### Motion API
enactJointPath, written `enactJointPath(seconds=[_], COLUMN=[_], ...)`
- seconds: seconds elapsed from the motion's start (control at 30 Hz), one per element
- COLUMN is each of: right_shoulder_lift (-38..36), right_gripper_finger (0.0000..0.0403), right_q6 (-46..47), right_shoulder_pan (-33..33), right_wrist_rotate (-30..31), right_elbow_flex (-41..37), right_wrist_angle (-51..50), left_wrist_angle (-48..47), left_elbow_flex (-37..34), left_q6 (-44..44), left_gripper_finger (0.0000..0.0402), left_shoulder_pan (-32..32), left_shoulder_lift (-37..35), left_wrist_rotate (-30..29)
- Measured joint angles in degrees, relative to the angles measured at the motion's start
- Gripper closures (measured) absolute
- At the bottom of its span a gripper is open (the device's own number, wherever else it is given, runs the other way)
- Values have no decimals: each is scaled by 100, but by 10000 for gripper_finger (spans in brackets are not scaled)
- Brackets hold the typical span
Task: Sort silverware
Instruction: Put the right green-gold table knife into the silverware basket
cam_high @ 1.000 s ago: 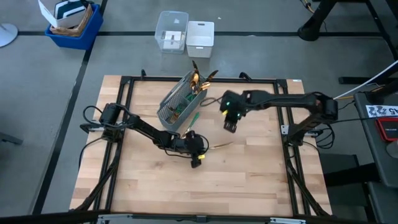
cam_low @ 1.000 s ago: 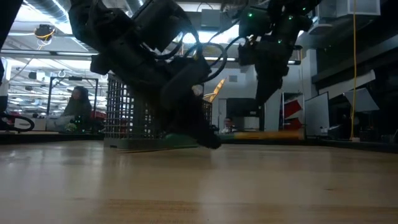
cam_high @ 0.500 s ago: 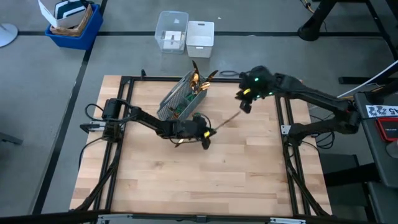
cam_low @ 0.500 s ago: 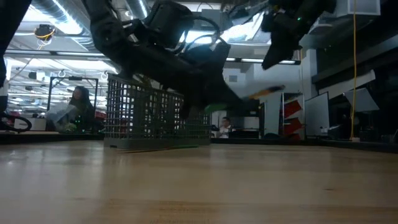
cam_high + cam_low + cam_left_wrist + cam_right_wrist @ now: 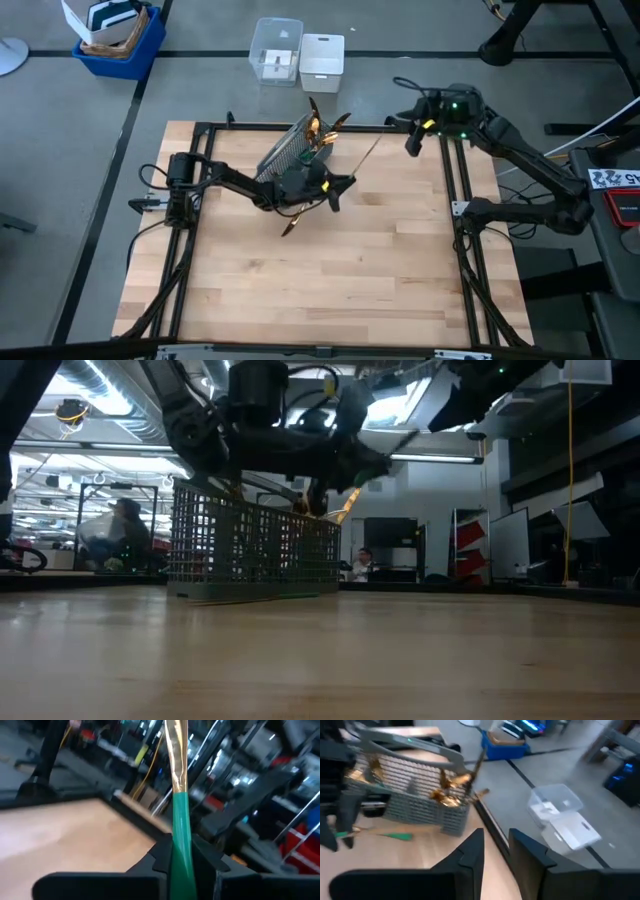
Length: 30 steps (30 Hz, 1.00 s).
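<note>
Silverware was in three places at this moment: most of the pieces stood in the grey mesh basket (image 5: 290,158) at the far middle of the tabletop (image 5: 380,270), one piece lay on the wood beside it, and one piece (image 5: 178,810) was in the left hand (image 5: 325,190). The pieces in the basket (image 5: 451,784) stood with their gold heads up and their handles down inside the mesh, so the heads stuck out over the far end of the rim (which kinds they were, I could not tell).

The left hand was just beside the basket, on its near side, and above the wood. In the left wrist view its two dark fingers (image 5: 159,857) were closed on the teal-green handle, low on the handle, so that the gold part pointed forward and away from the hand. I think it was gripped at the handle end because this leaves the head free and keeps the fingers out of the way when the piece goes down into a compartment. In the high view the gold end (image 5: 291,226) showed up and right of the hand, toward the far side of the tabletop. The head was too blurred to say if it was a fork, a spoon or a knife.

The right hand (image 5: 412,143) waited at the far right edge of the tabletop, well apart from the basket, perhaps to leave room for the left arm. Its fingers (image 5: 470,855) stood a little apart and nothing was between them.

Beyond the tabletop, on the floor, stood a small clear box, a small white box and a blue bin (image 5: 118,35).
</note>
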Motion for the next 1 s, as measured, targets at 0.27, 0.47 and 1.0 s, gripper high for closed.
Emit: enactJointPath(seconds=[0.27,0.47,1.0], right_shoulder_lift=[276,639,1419], right_gripper_finger=[310,310,310], right_q6=[145,617,1655], right_shoulder_pan=[-19,-19,21], right_wrist_rotate=[-2432,-3842,-5119], right_elbow_flex=[0,0,0], right_wrist_angle=[248,964,2187], left_wrist_angle=[1197,1910,1870], left_elbow_flex=[0,0,2], left_q6=[198,185,199], left_gripper_finger=[364,359,356], left_shoulder_pan=[61,63,77], left_shoulder_lift=[-2,-2,-7], left_wrist_rotate=[228,721,846])
